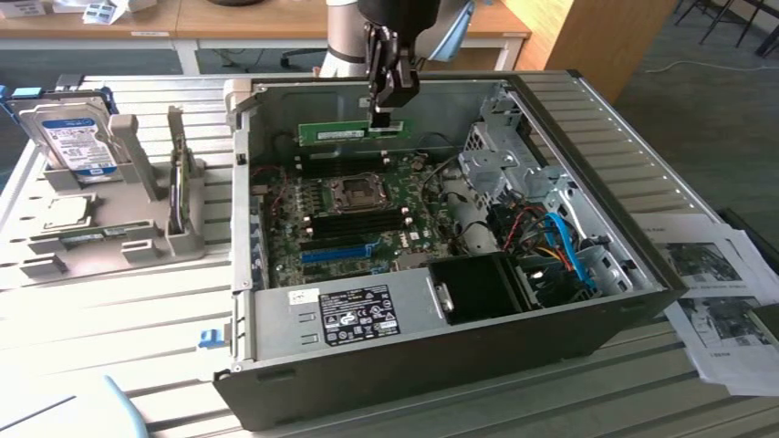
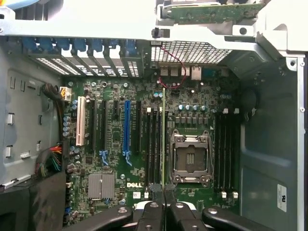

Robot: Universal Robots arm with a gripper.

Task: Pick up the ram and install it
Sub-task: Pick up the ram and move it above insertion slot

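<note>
The ram (image 1: 347, 133) is a long green stick, held level above the far side of the open computer case (image 1: 426, 347). My gripper (image 1: 387, 117) is shut on the stick's end at the exterior view's right. In the wrist view the ram (image 2: 163, 134) shows edge-on as a thin green line running out from my gripper (image 2: 163, 211). It hangs over the black memory slots (image 2: 153, 144) beside the CPU socket (image 2: 190, 159), well above the motherboard.
The motherboard carries a long blue slot (image 1: 335, 252), more black memory slots (image 2: 226, 149), and cables and drive cages (image 1: 524, 182) at the exterior view's right. A grey stand with a hard drive (image 1: 79, 137) sits outside the case. Printed papers (image 1: 718, 274) lie on the other side.
</note>
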